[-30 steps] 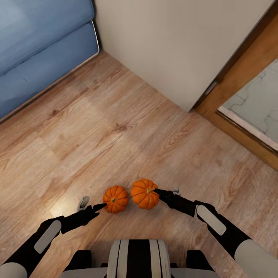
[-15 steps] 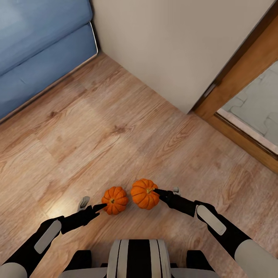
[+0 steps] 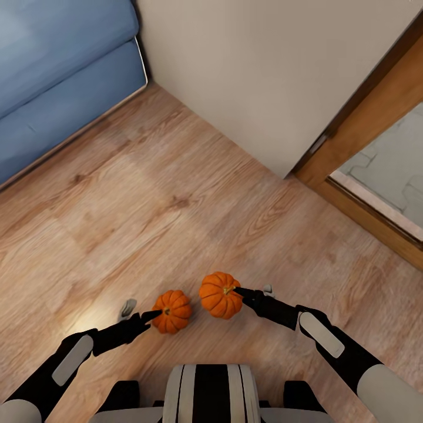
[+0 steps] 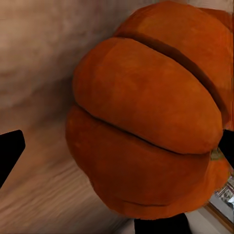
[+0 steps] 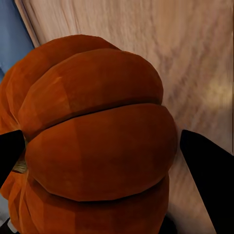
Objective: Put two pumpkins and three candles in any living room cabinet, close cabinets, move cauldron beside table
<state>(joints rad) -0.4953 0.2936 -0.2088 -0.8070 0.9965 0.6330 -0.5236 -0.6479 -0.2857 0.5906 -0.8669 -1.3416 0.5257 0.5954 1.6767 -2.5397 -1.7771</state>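
While both arms reach forward over the wooden floor (image 3: pixel 176 194), the left gripper (image 3: pixel 154 315) grips one pumpkin (image 3: pixel 171 311) and the right gripper (image 3: pixel 238 291) grips the other pumpkin (image 3: pixel 219 294), side by side, near the blue sofa (image 3: pixel 59 82) and doorway (image 3: pixel 376 176).

No text, label, brand, number or sign can be read anywhere in these views.
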